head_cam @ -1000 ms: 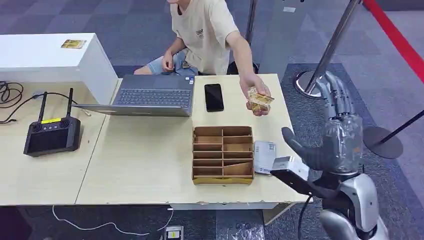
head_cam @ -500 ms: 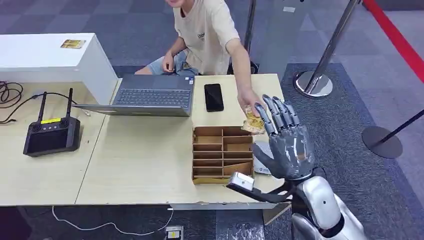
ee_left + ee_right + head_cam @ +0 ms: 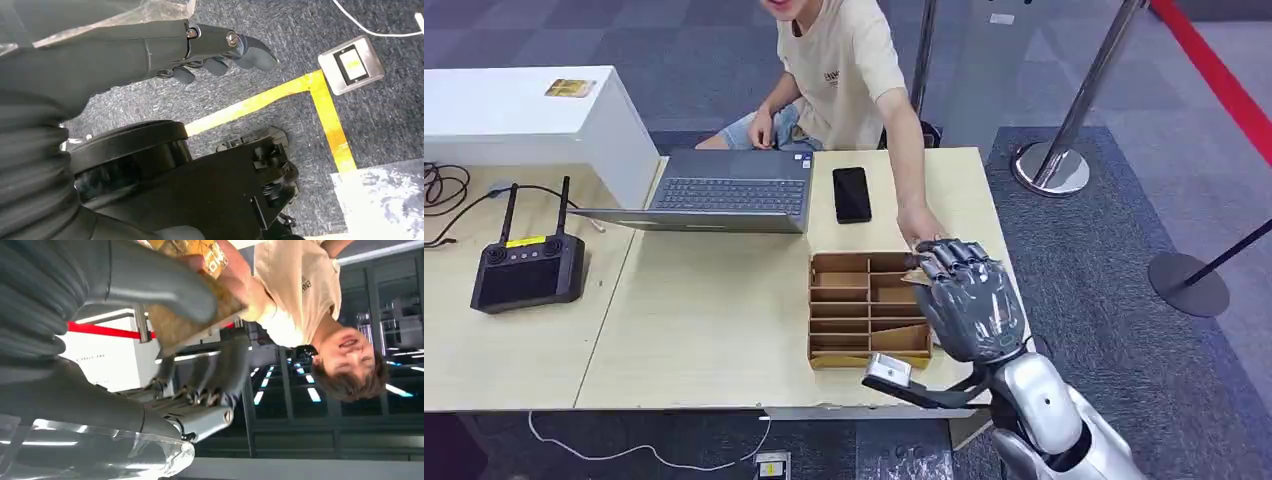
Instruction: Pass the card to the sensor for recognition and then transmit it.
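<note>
Right hand (image 3: 969,308) — dark grey fingers and palm, thick grey thumb, clear plastic cover near the wrist, glossy silver forearm. Left hand (image 3: 165,50) — dark segmented fingers, silver screws, grey ribbed cover behind the wrist.

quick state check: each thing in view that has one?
right hand: closing on card, grip unconfirmed
card: in person's hand, by the robot's thumb
left hand: hanging, holds nothing
laptop: open
phone: screen dark, flat on table
organizer box: compartments look empty
</note>
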Available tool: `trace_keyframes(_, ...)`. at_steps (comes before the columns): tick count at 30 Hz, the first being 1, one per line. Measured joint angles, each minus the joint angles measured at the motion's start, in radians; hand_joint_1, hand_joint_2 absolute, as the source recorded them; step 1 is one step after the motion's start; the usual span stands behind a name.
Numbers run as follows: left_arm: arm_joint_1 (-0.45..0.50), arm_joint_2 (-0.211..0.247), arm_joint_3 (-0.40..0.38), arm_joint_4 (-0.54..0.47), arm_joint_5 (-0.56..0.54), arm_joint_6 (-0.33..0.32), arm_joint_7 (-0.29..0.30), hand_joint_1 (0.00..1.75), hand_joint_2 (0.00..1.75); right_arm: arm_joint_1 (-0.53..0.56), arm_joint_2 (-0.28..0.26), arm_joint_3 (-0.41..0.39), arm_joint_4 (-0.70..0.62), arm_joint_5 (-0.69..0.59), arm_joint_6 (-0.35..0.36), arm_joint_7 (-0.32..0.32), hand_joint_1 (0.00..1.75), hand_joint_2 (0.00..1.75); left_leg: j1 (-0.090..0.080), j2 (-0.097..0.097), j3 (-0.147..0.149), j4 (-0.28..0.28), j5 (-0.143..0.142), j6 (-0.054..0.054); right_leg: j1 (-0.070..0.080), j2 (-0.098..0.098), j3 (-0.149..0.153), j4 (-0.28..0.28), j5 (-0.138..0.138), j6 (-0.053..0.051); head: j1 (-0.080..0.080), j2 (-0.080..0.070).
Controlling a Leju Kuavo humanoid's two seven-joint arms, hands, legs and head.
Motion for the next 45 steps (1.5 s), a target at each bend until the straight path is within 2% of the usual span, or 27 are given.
trace_keyframes(18, 0.0, 0.0, -0.008, 0.0, -0.006, 0.007, -0.005, 0.0, 1.75, -0.01, -0.008, 0.036, 0.024, -0.013, 0.018, 0.001, 1.75, 1.75, 0.0, 0.0, 0.0, 0.0, 0.0, 0.0, 0.0, 0.0, 0.0, 0.0, 0.0, 0.0, 0.0, 0.0)
trace_keyframes(24, 0.0, 0.0, -0.015, 0.0, -0.01, 0.01, -0.005, 0.0, 1.75, -0.01, -0.01, 0.045, 0.027, -0.058, -0.003, 0.009, 1.75, 1.75, 0.0, 0.0, 0.0, 0.0, 0.0, 0.0, 0.0, 0.0, 0.0, 0.0, 0.0, 0.0, 0.0, 0.0)
trace_keyframes(28, 0.0, 0.0, -0.017, 0.0, -0.019, 0.01, -0.006, 0.0, 1.75, -0.01, -0.017, 0.031, 0.018, -0.206, -0.07, 0.0, 1.75, 1.75, 0.0, 0.0, 0.0, 0.0, 0.0, 0.0, 0.0, 0.0, 0.0, 0.0, 0.0, 0.0, 0.0, 0.0)
trace_keyframes(30, 0.0, 0.0, -0.018, 0.0, -0.027, 0.01, -0.006, 0.0, 1.75, -0.011, -0.023, 0.005, 0.009, -0.341, -0.108, -0.029, 1.75, 1.75, 0.0, 0.0, 0.0, 0.0, 0.0, 0.0, 0.0, 0.0, 0.0, 0.0, 0.0, 0.0, 0.0, 0.0)
trace_keyframes(34, 0.0, 0.0, -0.023, 0.0, -0.042, 0.01, -0.008, 0.0, 1.75, -0.025, -0.029, -0.062, 0.005, -0.701, -0.157, -0.14, 1.75, 1.75, 0.0, 0.0, 0.0, 0.0, 0.0, 0.0, 0.0, 0.0, 0.0, 0.0, 0.0, 0.0, 0.0, 0.0)
trace_keyframes(36, 0.0, 0.0, -0.024, 0.0, -0.045, 0.007, -0.008, 0.0, 1.75, -0.04, -0.033, -0.102, 0.006, -0.829, -0.156, -0.192, 1.75, 1.75, 0.0, 0.0, 0.0, 0.001, 0.0, 0.0, 0.0, 0.0, 0.0, 0.0, 0.0, 0.0, 0.0, 0.0)
trace_keyframes(42, 0.0, 0.0, -0.024, 0.0, -0.048, 0.004, -0.01, 0.0, 1.75, -0.057, -0.034, -0.166, 0.023, -0.868, -0.153, -0.221, 1.75, 1.75, 0.0, 0.0, 0.0, 0.001, 0.0, 0.0, 0.0, 0.0, 0.0, 0.0, 0.0, 0.0, 0.0, 0.0)
trace_keyframes(45, 0.0, 0.0, -0.027, 0.0, -0.062, 0.001, -0.012, 0.0, 1.75, -0.075, -0.032, -0.186, 0.044, -1.037, -0.115, -0.26, 1.75, 1.75, 0.0, 0.001, 0.0, 0.001, 0.0, 0.0, 0.0, 0.0, 0.0, 0.0, 0.0, 0.0, 0.0, 0.0)
